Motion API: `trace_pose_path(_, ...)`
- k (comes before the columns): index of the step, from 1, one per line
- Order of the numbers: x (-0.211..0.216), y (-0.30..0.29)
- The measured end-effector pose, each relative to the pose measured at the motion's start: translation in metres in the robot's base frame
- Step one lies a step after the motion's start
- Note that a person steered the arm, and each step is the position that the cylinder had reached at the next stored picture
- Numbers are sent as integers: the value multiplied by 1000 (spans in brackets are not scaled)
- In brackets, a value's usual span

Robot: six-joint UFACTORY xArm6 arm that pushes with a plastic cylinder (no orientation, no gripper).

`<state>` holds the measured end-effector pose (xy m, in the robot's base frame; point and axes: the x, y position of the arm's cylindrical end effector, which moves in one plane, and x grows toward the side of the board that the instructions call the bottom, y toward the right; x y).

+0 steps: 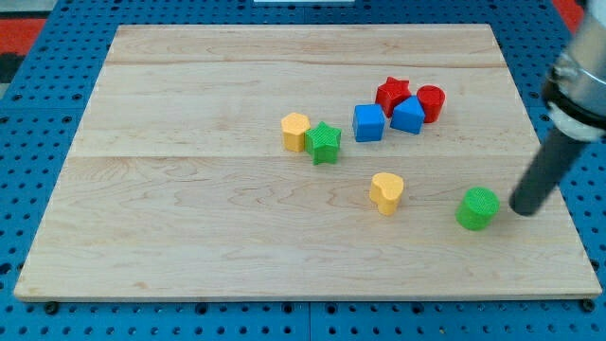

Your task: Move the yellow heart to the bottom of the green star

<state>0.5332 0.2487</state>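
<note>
The board (189, 189) lay pale and wooden on a blue pegboard (38, 114), and its left half was mostly bare. Going rightward, the first block was a yellow block (295, 131) of rounded outline, its exact shape hard to make out, just left of the middle. The green star (324, 142) sat touching it on the right and slightly nearer. Farther right and a little farther back stood a blue cube (368, 122), close to the star but apart from it. The yellow heart (386, 192) lay nearer than all of these, to the right of the star and well apart from it, with bare wood between them. Behind the cube's right side came a tight cluster: a red star (392, 94) at the far edge, a second blue block (408, 115) just in front of it and beside the cube, and a red cylinder (431, 101) touching that block's right. Nearer again, a green cylinder (477, 208) stood to the right of the heart, apart from it. My tip (524, 210) rested on the board just right of the green cylinder, with a narrow gap showing between them. The rod (547, 170) pointed straight down; there were no jaws on it to open or close.
</note>
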Motion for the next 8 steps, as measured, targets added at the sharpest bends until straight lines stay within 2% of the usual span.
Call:
trace_pose_path(1,14,-3)
trace_pose_path(2,12,-95)
trace_pose_path(3,-11,-145)
trace_pose_path(4,-34,-172)
trace_pose_path(5,-43,-235)
trace_pose_path(6,-58,-241)
trace_pose_path(7,-26,-240)
trace_pose_path(8,-19,-222)
